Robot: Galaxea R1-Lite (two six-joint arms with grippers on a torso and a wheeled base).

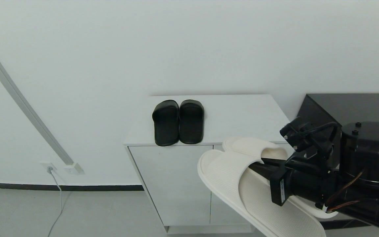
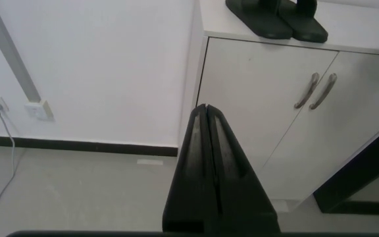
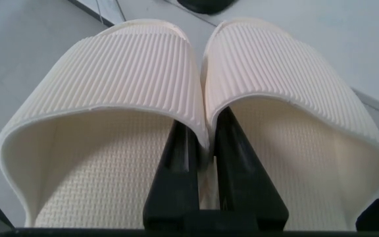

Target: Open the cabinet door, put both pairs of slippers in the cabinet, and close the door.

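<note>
A pair of black slippers (image 1: 178, 122) rests on top of the white cabinet (image 1: 242, 112), toes toward the wall; they also show in the left wrist view as black slippers (image 2: 278, 16). The cabinet doors (image 2: 295, 125) are closed, with two metal handles (image 2: 316, 91) side by side. My right gripper (image 3: 202, 148) is shut on the pair of white slippers (image 3: 196, 79), one finger inside each slipper, pinching their inner walls together. It holds the white slippers (image 1: 239, 177) in the air in front of the cabinet's right door. My left gripper (image 2: 206, 113) is shut and holds nothing, low and left of the cabinet.
A wall socket with a plugged cable (image 1: 48, 168) sits low on the wall at left, under a slanted grey conduit (image 1: 21, 98). A dark piece of furniture (image 1: 350, 108) stands right of the cabinet. Grey floor (image 1: 77, 214) lies open to the left.
</note>
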